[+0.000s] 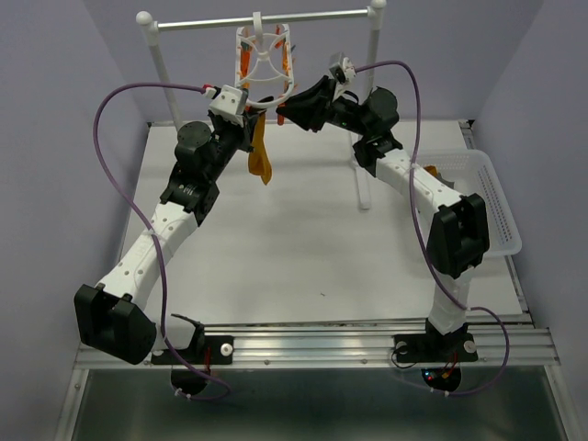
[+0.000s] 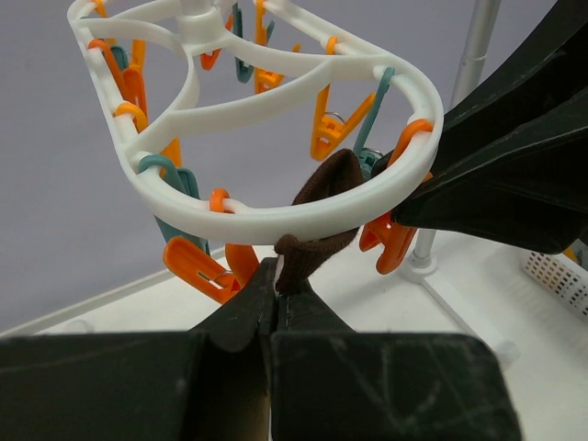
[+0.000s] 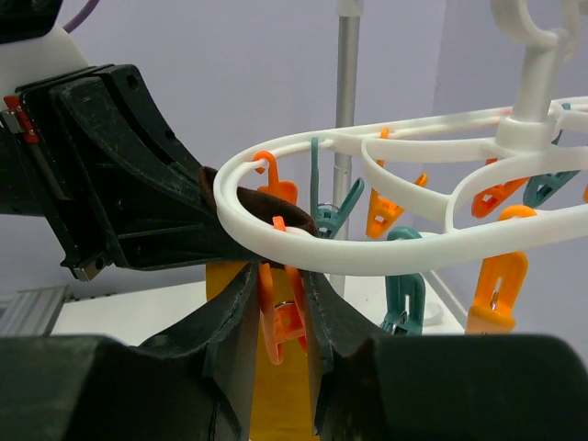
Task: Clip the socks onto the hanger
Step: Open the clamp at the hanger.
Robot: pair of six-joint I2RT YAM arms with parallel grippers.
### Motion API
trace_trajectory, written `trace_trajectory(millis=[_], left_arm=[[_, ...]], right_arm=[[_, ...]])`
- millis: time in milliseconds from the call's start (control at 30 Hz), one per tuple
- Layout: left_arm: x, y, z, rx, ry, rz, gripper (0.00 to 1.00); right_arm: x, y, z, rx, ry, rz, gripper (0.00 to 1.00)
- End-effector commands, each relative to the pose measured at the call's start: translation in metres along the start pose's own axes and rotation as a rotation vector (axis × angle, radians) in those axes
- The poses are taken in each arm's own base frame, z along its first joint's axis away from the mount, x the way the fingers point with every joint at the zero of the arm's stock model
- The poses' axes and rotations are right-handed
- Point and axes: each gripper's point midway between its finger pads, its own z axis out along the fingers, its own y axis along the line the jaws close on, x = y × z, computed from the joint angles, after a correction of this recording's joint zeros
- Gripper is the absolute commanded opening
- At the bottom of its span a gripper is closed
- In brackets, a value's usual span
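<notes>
The white oval hanger [image 1: 266, 60] hangs from the rail with orange and teal clips under its rim. My left gripper [image 2: 276, 274] is shut on the dark brown cuff [image 2: 323, 207] of a mustard sock [image 1: 261, 158], holding it against the hanger's near rim [image 2: 266, 219]. The sock's body hangs below. My right gripper [image 3: 281, 287] reaches in from the other side. Its fingers press both arms of an orange clip [image 3: 285, 317] beside the cuff [image 3: 266, 204]. The other socks are not clearly in view.
A metal rail [image 1: 266, 20] on white posts carries the hanger at the back of the white table. A white plastic basket [image 1: 491, 197] sits at the right edge beside the right arm. The rail's right post [image 2: 464, 87] stands close behind the grippers.
</notes>
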Motion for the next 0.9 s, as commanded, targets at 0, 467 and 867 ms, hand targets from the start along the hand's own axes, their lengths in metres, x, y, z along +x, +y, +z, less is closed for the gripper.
trace_trajectory(millis=[0, 467, 867], left_arm=[[-0.045, -0.001, -0.003, -0.002, -0.115, 0.006, 0.0], [0.012, -0.018, -0.016, 0.092, 0.023, 0.011, 0.0], [0.038, -0.036, -0.024, 0.149, 0.113, -0.149, 0.0]], right_arm=[[-0.029, 0.0, 0.003, -0.005, -0.054, 0.018, 0.01], [-0.028, -0.008, 0.005, 0.068, -0.002, 0.18, 0.01], [-0.023, 0.01, 0.003, -0.041, 0.042, 0.132, 0.01]])
